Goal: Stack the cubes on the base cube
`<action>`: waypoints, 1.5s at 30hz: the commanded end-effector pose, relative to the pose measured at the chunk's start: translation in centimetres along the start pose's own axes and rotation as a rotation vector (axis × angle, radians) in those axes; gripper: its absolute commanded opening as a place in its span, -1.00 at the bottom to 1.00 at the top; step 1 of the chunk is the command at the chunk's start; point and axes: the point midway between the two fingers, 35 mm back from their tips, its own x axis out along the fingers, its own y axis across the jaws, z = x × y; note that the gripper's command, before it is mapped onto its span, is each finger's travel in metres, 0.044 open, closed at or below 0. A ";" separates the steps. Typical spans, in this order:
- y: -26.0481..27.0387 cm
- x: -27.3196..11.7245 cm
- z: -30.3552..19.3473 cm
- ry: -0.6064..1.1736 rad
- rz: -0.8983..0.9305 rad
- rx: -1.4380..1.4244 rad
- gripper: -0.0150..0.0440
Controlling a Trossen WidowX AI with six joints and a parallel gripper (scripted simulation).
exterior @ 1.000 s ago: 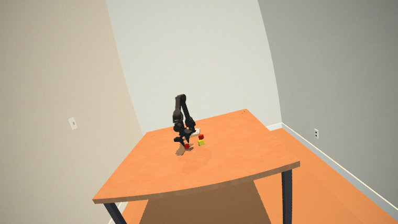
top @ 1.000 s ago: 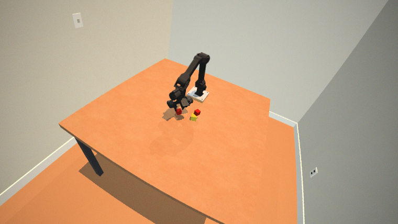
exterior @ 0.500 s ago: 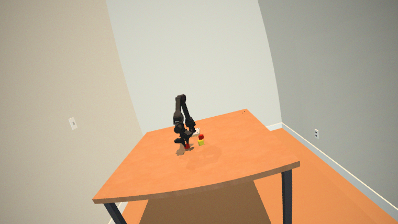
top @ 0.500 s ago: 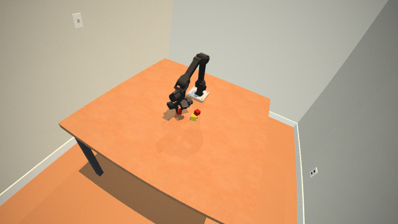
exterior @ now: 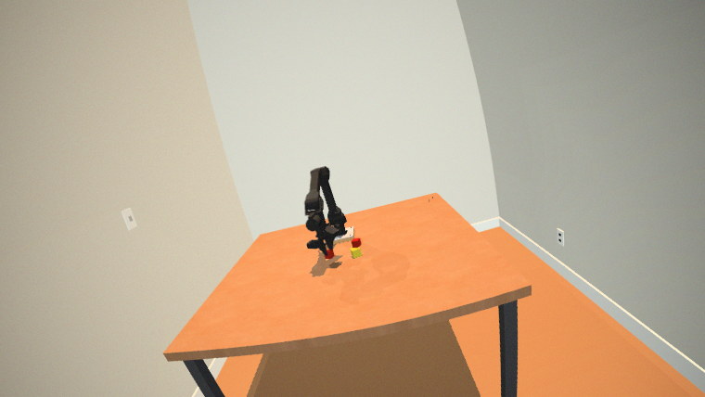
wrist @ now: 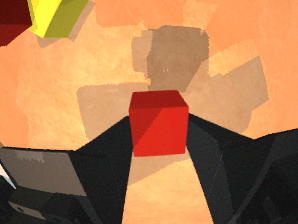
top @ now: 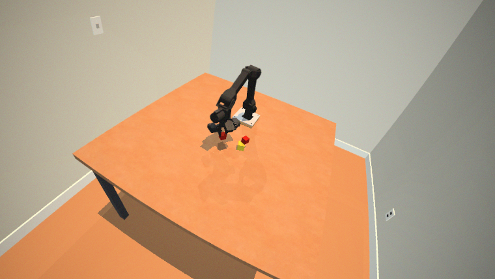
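Observation:
The gripper (top: 222, 133) (exterior: 328, 250) (wrist: 158, 122) is shut on one red cube (top: 223, 136) (exterior: 329, 254) (wrist: 160, 131), with a finger on either side of it. The held cube looks nearly level and is a little above the table, its shadow apart from it. The yellow base cube (top: 240, 148) (exterior: 355, 252) (wrist: 66, 21) stands on the table to the right of the held cube in the top and exterior views. The other red cube (top: 245, 139) (exterior: 355, 242) (wrist: 12, 22) rests on top of the base cube, offset toward one corner. Its exact overlap is too small to judge.
The arm's white mounting plate (top: 253, 122) (exterior: 349, 235) is bolted to the table (top: 172, 152) (exterior: 296, 300) behind the cubes. The stack of yellow and red cubes is close beside the gripper, at the upper left in the wrist view.

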 end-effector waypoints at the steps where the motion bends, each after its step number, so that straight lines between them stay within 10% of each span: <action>1: -0.2 -1.6 0.0 0.002 -0.009 -0.003 -0.14; 25: 0.4 -8.1 -0.2 0.002 -0.008 0.002 -0.14; 45: 2.1 -7.9 3.7 -0.003 -0.006 0.535 -0.14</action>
